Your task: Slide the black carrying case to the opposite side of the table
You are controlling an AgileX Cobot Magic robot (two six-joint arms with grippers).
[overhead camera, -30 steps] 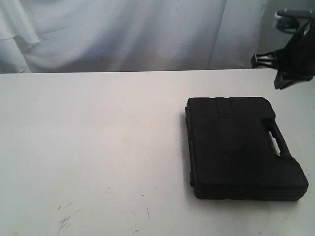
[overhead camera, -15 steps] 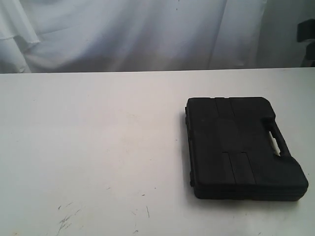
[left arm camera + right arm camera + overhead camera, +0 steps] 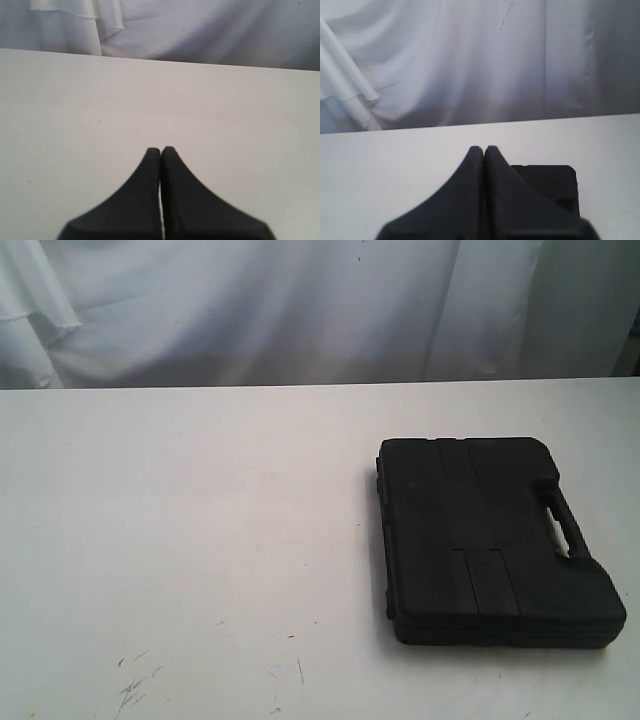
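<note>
The black carrying case (image 3: 490, 540) lies flat on the right part of the white table (image 3: 200, 520), its handle toward the right edge. No arm shows in the exterior view. In the right wrist view my right gripper (image 3: 483, 149) is shut with nothing in it, and a corner of the case (image 3: 555, 180) shows beyond and beside its fingers, apart from them. My left gripper (image 3: 161, 150) is shut and empty over bare table (image 3: 100, 100); the case is out of that view.
A white curtain (image 3: 300, 310) hangs behind the table's far edge. Dark scratches (image 3: 135, 685) mark the tabletop near the front left. The table's left and middle stretch wide and flat beside the case.
The right arm, seen at the upper right a second ago, has drawn out of the exterior view. The case has not moved.
</note>
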